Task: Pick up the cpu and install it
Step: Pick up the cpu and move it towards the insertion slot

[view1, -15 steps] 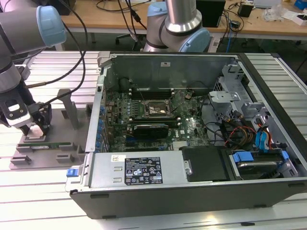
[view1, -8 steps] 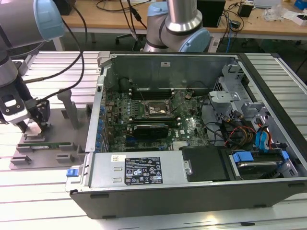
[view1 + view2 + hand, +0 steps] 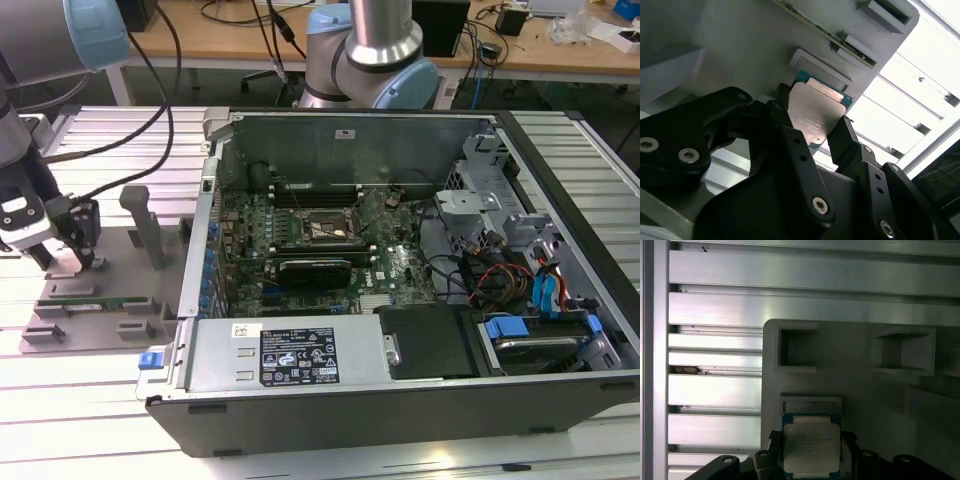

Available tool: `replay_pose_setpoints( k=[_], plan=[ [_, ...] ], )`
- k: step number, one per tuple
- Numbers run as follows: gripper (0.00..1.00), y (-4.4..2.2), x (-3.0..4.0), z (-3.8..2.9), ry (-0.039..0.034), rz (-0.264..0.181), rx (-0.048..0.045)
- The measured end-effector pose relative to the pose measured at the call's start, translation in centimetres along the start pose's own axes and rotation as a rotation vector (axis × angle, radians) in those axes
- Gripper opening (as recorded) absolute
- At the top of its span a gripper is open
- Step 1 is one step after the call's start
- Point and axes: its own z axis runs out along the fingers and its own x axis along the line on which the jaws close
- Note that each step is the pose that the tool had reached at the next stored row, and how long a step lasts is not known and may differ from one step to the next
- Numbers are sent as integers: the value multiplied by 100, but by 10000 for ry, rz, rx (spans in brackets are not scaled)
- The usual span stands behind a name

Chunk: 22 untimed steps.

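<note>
Up close in both wrist views, the gripper (image 3: 815, 131) has its black jaws set against two opposite edges of the cpu (image 3: 816, 107) — pinching it, silvery lid outward, with faint print I can't make out. It is at the grey holder plate (image 3: 860, 380); whether it is lifted clear I can't tell. The exterior view adds the surroundings — the slatted table (image 3: 90, 400), then the open computer case (image 3: 420, 410) with a black-and-white label (image 3: 300, 355).
</note>
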Motion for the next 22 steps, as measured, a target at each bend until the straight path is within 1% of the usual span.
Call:
replay_pose_setpoints(
  k=[1,2,10,11,15,17,19,20,22],
  plan=[
    [55,-2,-1,-43,0,0,0],
    [55,-3,-2,-67,0,0,0],
    [55,-8,-5,-189,0,0,0],
    [55,-10,-6,-223,0,0,0],
    [55,-13,-8,-297,0,0,0],
    [55,-16,-9,-359,0,0,0],
    [55,-19,-11,-437,0,0,0],
    [55,-21,-12,-457,0,0,0],
    [55,-23,-13,-520,0,0,0]
  ],
)
